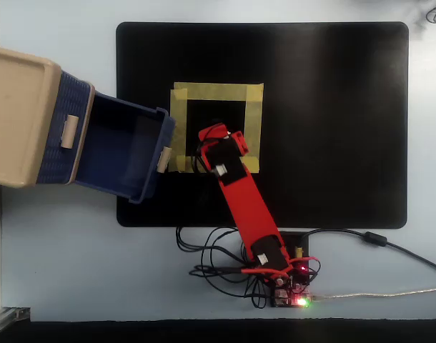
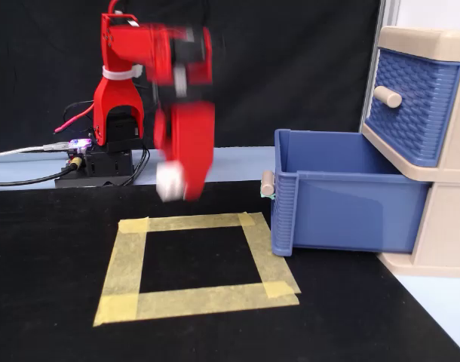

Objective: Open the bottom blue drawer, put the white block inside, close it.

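A single red Koch arm (image 2: pixel 177 98) hangs above a black mat (image 1: pixel 332 128), its gripper (image 2: pixel 173 188) blurred in the fixed view and pointing down over the far edge of a square of yellow tape (image 2: pixel 196 264). Something small and pale shows at the gripper's tip in that view; it may be the white block (image 2: pixel 168 183), but the blur keeps it from being certain, and how far the jaws stand apart cannot be told from either camera.

One beige-topped cabinet (image 1: pixel 18 114) stands at the mat's left edge in the overhead view, at the right in the fixed view. It carries two blue drawers. The upper drawer (image 2: pixel 411 105) sits pushed in, its one beige handle (image 2: pixel 387 96) facing outward. The bottom blue drawer (image 2: pixel 343 200) is pulled well out over the mat, a deep open tray whose inside looks bare in the overhead view. Its own beige handle (image 2: pixel 268 183) lies just beside a corner of the tape square.

Behind the arm's base, a tangle of black and red cables (image 1: pixel 218 257) trails across the pale table (image 1: pixel 61 264), and one small board glows with lit indicator lights (image 1: pixel 300 300).
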Robot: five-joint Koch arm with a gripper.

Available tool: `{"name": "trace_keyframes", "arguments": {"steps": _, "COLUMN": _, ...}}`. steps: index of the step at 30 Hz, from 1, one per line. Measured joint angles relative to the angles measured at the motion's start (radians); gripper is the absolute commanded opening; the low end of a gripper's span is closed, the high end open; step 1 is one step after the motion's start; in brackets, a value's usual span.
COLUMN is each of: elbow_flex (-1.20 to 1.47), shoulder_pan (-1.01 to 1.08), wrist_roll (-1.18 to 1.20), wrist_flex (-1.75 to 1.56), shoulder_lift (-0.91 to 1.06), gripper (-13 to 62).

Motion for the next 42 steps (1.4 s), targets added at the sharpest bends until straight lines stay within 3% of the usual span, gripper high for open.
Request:
{"name": "trace_keyframes", "arguments": {"steps": 3, "elbow_flex": -0.324, "shoulder_pan": -0.193, "wrist_roll": 0.067, "wrist_flex": 0.095, "shoulder_lift": 0.008, "gripper": -8.1}}
{"name": "trace_keyframes", "arguments": {"steps": 6, "elbow_flex": -0.597, "shoulder_pan": -0.436, "wrist_roll": 0.117, "wrist_flex": 0.100, "shoulder_lift": -0.135, "gripper": -8.1}}
{"name": "trace_keyframes", "arguments": {"steps": 9, "elbow_flex": -0.825, "shoulder_pan": -0.471, "wrist_roll": 0.244, "wrist_flex": 0.057, "shoulder_lift": -0.348, "gripper": -8.1}}
{"name": "trace_keyframes", "arguments": {"steps": 12, "elbow_flex": -0.882, "shoulder_pan": -0.474, "wrist_roll": 0.296, "wrist_flex": 0.023, "shoulder_lift": -0.453, "gripper": -8.1}}
{"name": "trace_keyframes", "arguments": {"steps": 19, "elbow_flex": -0.870, "shoulder_pan": -0.486, "wrist_roll": 0.393, "wrist_flex": 0.029, "shoulder_lift": -0.472, "gripper": -7.6}}
{"name": "trace_keyframes", "arguments": {"steps": 21, "elbow_flex": -0.847, "shoulder_pan": -0.483, "wrist_roll": 0.456, "wrist_flex": 0.044, "shoulder_lift": -0.479, "gripper": 4.2}}
{"name": "trace_keyframes", "arguments": {"steps": 23, "elbow_flex": -0.847, "shoulder_pan": -0.489, "wrist_roll": 0.477, "wrist_flex": 0.044, "shoulder_lift": -0.480, "gripper": 27.4}}
{"name": "trace_keyframes", "arguments": {"steps": 25, "elbow_flex": -0.848, "shoulder_pan": -0.495, "wrist_roll": 0.479, "wrist_flex": 0.043, "shoulder_lift": -0.488, "gripper": 34.4}}
{"name": "trace_keyframes", "arguments": {"steps": 31, "elbow_flex": -0.847, "shoulder_pan": -0.502, "wrist_roll": 0.477, "wrist_flex": 0.060, "shoulder_lift": -0.476, "gripper": 34.7}}
{"name": "trace_keyframes", "arguments": {"steps": 35, "elbow_flex": -0.821, "shoulder_pan": -0.491, "wrist_roll": 0.479, "wrist_flex": 0.141, "shoulder_lift": -0.333, "gripper": 34.5}}
{"name": "trace_keyframes", "arguments": {"steps": 39, "elbow_flex": -0.577, "shoulder_pan": -0.448, "wrist_roll": 0.603, "wrist_flex": 0.186, "shoulder_lift": -0.161, "gripper": 34.3}}
{"name": "trace_keyframes", "arguments": {"steps": 42, "elbow_flex": -0.212, "shoulder_pan": -0.362, "wrist_roll": 0.776, "wrist_flex": 0.187, "shoulder_lift": -0.064, "gripper": 34.2}}
